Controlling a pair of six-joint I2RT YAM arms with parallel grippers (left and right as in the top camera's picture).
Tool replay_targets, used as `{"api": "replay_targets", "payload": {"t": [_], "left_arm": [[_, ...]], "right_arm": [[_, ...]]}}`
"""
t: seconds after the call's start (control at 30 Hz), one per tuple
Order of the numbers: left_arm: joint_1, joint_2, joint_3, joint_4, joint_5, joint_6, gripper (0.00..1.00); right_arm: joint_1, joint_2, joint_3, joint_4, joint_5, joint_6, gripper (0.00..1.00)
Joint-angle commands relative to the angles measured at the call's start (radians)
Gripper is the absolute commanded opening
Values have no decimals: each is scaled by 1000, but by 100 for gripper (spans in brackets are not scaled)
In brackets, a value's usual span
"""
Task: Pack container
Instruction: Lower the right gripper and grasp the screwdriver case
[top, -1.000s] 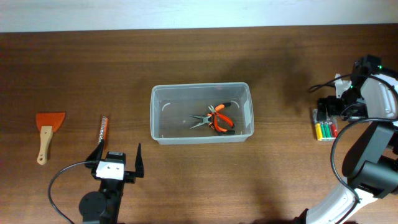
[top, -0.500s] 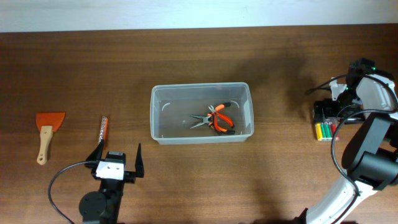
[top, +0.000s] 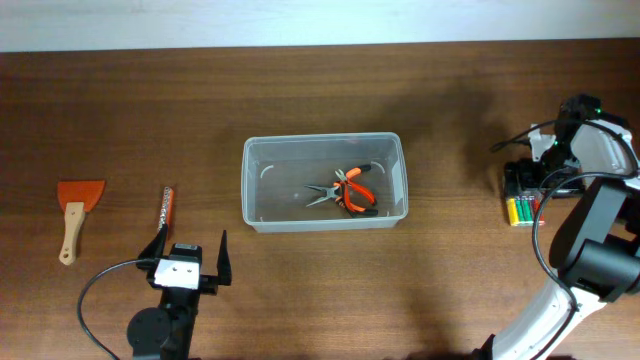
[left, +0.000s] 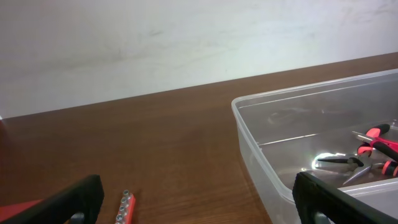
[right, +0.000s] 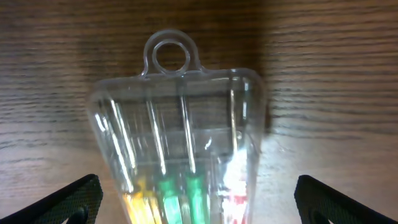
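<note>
The container (top: 322, 140), a clear plastic tub, sits mid-table with orange-handled pliers (top: 351, 190) inside. It also shows in the left wrist view (left: 246, 124), with the pliers (left: 373, 146) in it. My left gripper (top: 188, 256) is open and empty, near the front edge and to the left of the tub. My right gripper (top: 538, 178) is open at the far right, directly above a clear pack of coloured screwdrivers (top: 523, 208). In the right wrist view the pack (right: 180, 124) lies between the spread fingers (right: 199, 205), which do not touch it.
A red bit holder strip (top: 167, 208) lies just ahead of my left gripper and shows in the left wrist view (left: 124, 208). An orange scraper with a wooden handle (top: 76, 215) lies at the far left. A white wall runs along the back edge.
My right arm has shifted slightly left and toward the screwdriver pack. The left arm, tub and tools have not moved.
</note>
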Motion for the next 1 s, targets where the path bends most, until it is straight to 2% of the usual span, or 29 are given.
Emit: {"api": "replay_targets", "payload": {"t": [0.0,0.97], "left_arm": [[5,-5,-7,3,7,-6,99],[5,-5,-7,3,7,-6,99]], "right_arm": [[5,27,-5,0,8,1,99],[5,31,-5,-8,-19,1,99]]}}
